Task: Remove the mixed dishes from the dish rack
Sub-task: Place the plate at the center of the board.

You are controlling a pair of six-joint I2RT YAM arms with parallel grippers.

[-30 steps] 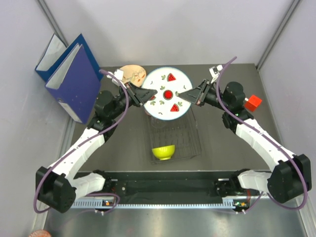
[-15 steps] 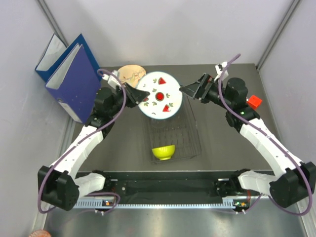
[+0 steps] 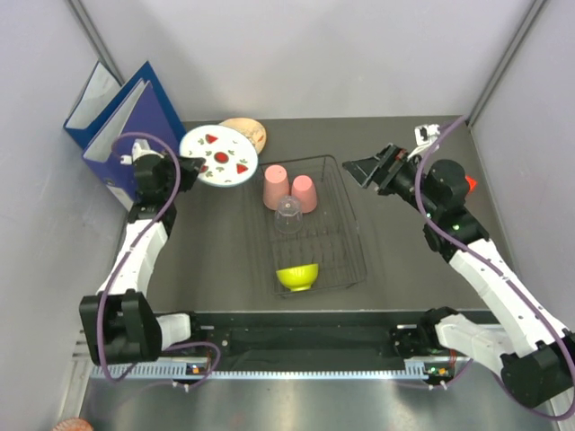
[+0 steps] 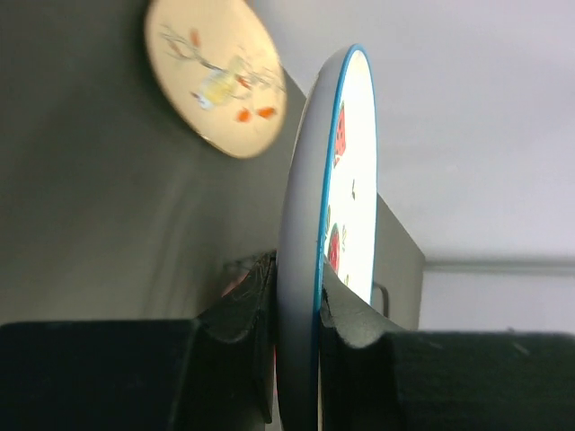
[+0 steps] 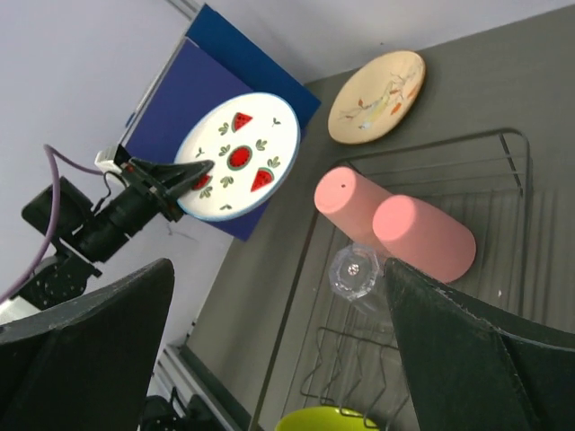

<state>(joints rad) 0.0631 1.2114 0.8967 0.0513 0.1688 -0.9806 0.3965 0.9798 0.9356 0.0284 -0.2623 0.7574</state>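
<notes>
- Top external view, near end of the rectangular black wire dish rack: a lime-yellow bowl sits inside, opening up.
- Mid-rack: a clear glass, upside down, just in front of the cups.
- Far end of rack: two pink cups side by side, bottoms up, leaning.
- Right jaws: spread wide, nothing between them, just off the rack's far right corner. The right wrist view looks between both fingers down at the cups and glass.
- A small red cube is partly hidden behind the right arm.
- Left jaws: clenched on the rim of a white plate with red fruit prints. The left wrist view shows the plate edge-on, one finger pressed to each face.
- That plate is outside the rack, off its far left corner, printed face tilted upward.
- A tan patterned plate lies on the dark surface just beyond, partly covered in this view by the white plate.
- A blue ring binder stands at far left by the wall.
</notes>
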